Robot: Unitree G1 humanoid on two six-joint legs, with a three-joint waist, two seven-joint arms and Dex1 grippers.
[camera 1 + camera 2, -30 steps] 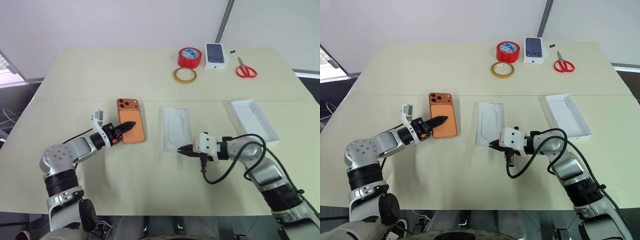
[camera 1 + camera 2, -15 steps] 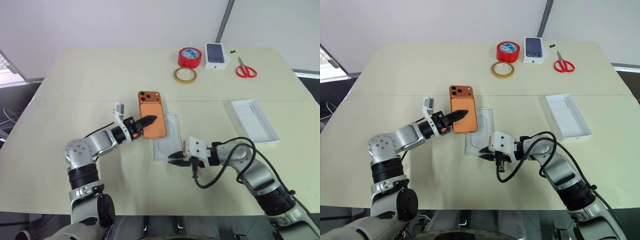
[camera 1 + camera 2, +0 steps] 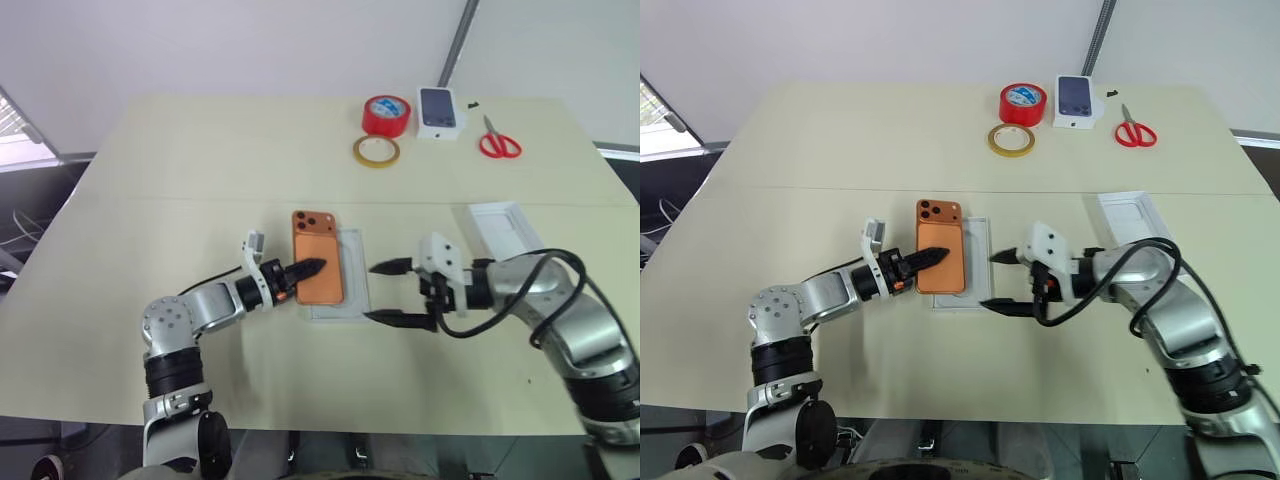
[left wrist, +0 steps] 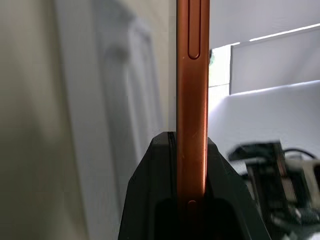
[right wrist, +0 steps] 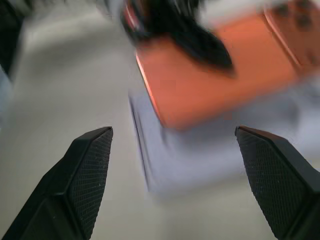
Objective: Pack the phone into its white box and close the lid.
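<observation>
The orange phone [image 3: 316, 245] is in the air, back up, lenses at its far end, with my left gripper [image 3: 303, 268] shut on its left edge. It overlaps the left part of the white box [image 3: 354, 272], a shallow tray in mid-table. The left wrist view shows the phone [image 4: 192, 100] edge-on between the fingers. My right gripper [image 3: 370, 292] hovers open just right of the box, pointing left, with nothing in it. In its wrist view the phone [image 5: 215, 75] and box [image 5: 200, 155] lie ahead. The lid [image 3: 500, 225] rests on the table at the right, behind the right arm.
At the table's far edge are a red tape roll [image 3: 386, 114], a yellowish tape ring [image 3: 375, 151], a small white box with a phone picture [image 3: 440, 110] and red scissors [image 3: 498, 145]. The left half of the table is bare.
My left gripper carried the phone right, over the box's left side. My right gripper dragged the box leftwards, then let go, opened wide and drew back to the right.
</observation>
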